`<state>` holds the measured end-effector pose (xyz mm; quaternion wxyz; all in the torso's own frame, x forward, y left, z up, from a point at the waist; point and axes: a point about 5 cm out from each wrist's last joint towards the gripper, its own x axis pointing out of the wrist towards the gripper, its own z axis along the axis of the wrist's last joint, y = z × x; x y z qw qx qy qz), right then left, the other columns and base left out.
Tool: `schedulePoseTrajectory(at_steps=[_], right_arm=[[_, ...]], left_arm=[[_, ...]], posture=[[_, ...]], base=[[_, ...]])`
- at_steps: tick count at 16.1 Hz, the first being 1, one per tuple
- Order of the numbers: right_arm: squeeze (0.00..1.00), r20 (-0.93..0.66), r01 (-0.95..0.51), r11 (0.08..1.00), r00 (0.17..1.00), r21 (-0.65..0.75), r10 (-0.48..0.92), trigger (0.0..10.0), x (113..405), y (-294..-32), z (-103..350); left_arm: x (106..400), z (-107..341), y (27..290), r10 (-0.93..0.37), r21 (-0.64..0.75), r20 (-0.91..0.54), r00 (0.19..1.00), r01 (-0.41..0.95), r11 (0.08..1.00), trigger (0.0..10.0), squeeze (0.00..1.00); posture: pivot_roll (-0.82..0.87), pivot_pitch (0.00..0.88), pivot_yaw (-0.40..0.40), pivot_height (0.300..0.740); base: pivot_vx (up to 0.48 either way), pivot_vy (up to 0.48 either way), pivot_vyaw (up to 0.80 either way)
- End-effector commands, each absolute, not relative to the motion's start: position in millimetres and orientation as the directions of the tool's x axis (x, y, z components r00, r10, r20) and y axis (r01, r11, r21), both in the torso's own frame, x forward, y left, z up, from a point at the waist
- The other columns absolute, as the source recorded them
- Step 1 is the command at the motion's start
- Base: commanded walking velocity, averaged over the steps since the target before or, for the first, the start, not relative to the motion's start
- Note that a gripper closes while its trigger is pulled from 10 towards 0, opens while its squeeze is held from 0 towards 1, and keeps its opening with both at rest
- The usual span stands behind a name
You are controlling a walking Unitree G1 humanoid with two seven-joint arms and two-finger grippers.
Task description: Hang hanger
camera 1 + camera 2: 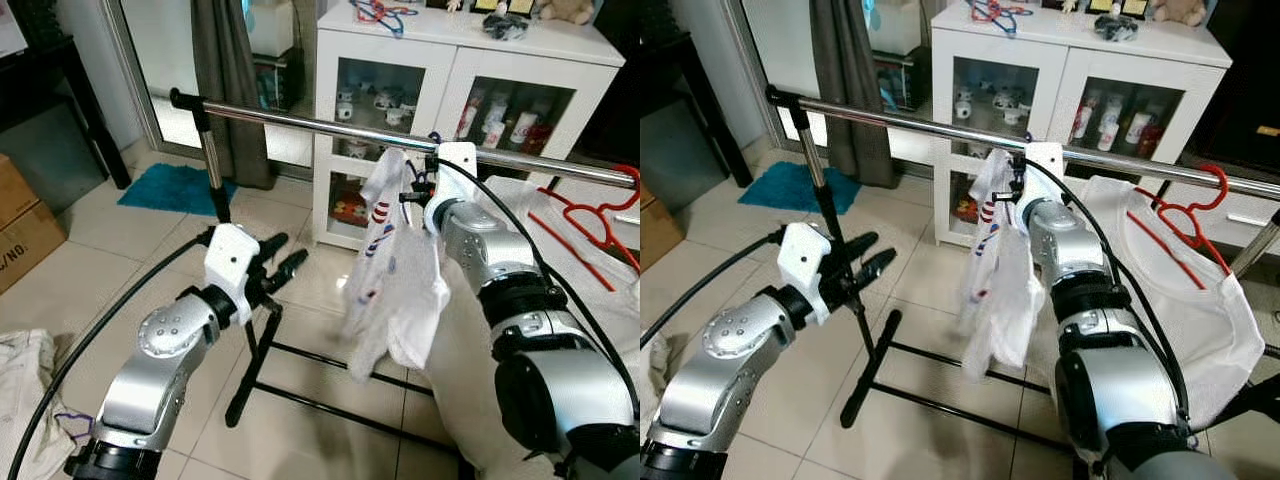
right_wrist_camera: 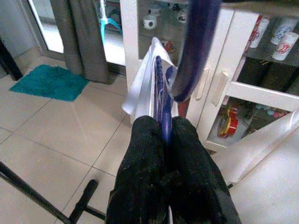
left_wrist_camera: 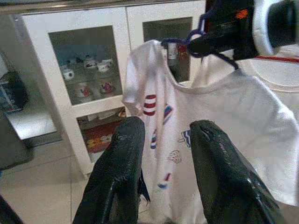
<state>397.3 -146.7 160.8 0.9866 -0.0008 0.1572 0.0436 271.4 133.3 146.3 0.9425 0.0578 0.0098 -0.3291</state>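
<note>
Our right gripper (image 2: 161, 135) is clamped on the blue hanger (image 2: 161, 100), which carries a white shirt (image 1: 395, 290) just below the rail (image 1: 330, 125). Our left gripper (image 1: 283, 258), fingers apart, hovers beside the rail's post (image 1: 213, 160).

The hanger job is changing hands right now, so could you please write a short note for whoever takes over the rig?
Right gripper: jaws shut on the blue hanger, which carries a small white shirt, held up at the metal rail.
Left gripper: jaws open, holding nothing, level with the rack's upright post.
Done: hanger raised to the rail.
Unclear: whether its hook is over the rail.
Left: seat the hook, release. A red hanger with a white garment already hangs further along.
</note>
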Motion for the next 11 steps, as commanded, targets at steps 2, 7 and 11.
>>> schedulePoseTrajectory(at_steps=[2,7,11], right_arm=[[1.00,-0.318,-0.097,0.994,0.942,0.052,0.108,10.0,394,-152,150],[1.00,-0.176,-0.246,0.953,0.945,0.174,0.276,10.0,376,-161,165],[1.00,0.020,-0.401,0.888,0.913,0.225,0.408,10.0,333,-167,197]], left_arm=[[264,149,127,-0.683,0.078,-0.054,0.729,0.685,0.725,10.0,0.00],[263,154,124,-0.689,0.054,-0.018,0.724,0.689,0.723,10.0,0.00],[264,152,130,-0.609,-0.023,-0.009,0.793,0.608,0.793,10.0,0.00]], posture=[[0.12,0.000,-0.023,0.740],[0.11,0.000,-0.018,0.740],[0.08,0.000,0.005,0.740]], base=[[0.000,0.000,0.00],[0.000,0.000,0.00],[0.000,0.000,0.00]])
